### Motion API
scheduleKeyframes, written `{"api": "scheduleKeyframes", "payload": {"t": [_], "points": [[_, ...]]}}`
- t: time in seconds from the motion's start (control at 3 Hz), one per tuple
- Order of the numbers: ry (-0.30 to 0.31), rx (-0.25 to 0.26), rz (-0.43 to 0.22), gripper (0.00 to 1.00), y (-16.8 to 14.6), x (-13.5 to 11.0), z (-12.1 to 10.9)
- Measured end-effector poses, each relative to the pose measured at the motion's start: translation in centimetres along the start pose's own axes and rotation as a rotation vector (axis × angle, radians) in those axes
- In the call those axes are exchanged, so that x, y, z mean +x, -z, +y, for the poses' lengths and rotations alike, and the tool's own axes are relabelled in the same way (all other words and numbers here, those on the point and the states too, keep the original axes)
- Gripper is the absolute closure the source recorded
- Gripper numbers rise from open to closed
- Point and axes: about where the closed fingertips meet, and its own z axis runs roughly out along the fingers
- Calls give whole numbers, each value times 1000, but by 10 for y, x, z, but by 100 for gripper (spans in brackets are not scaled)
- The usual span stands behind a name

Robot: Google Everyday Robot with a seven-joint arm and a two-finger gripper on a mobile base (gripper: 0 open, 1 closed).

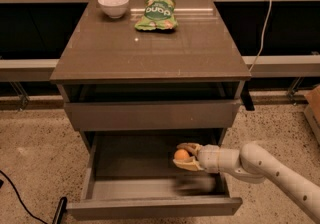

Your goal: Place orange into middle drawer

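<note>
The orange [181, 154] is small and round, held between the two tan fingers of my gripper [183, 156]. The gripper reaches in from the right on a white arm and sits inside the pulled-out middle drawer [150, 205], over the right part of its floor, a little above it. The drawer is wide and shallow, grey-brown, with a pale floor; its front panel is nearest the camera. The gripper is shut on the orange.
Above the open drawer is a shut drawer front [150, 114] and the cabinet top [150, 48]. A white bowl [113, 4] and a green snack bag [157, 14] stand at the top's far edge. A black cable [15, 193] lies on the floor at left.
</note>
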Motion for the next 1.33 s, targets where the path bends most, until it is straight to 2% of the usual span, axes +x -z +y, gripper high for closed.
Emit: {"api": "scheduleKeyframes", "payload": {"t": [0.33, 0.67, 1.0, 1.33], "points": [[-12, -24, 34, 100, 1, 18, -2], [-32, -51, 93, 82, -2, 36, -4], [-51, -79, 141, 59, -8, 51, -5], [-44, -107, 174, 36, -14, 63, -5]]}}
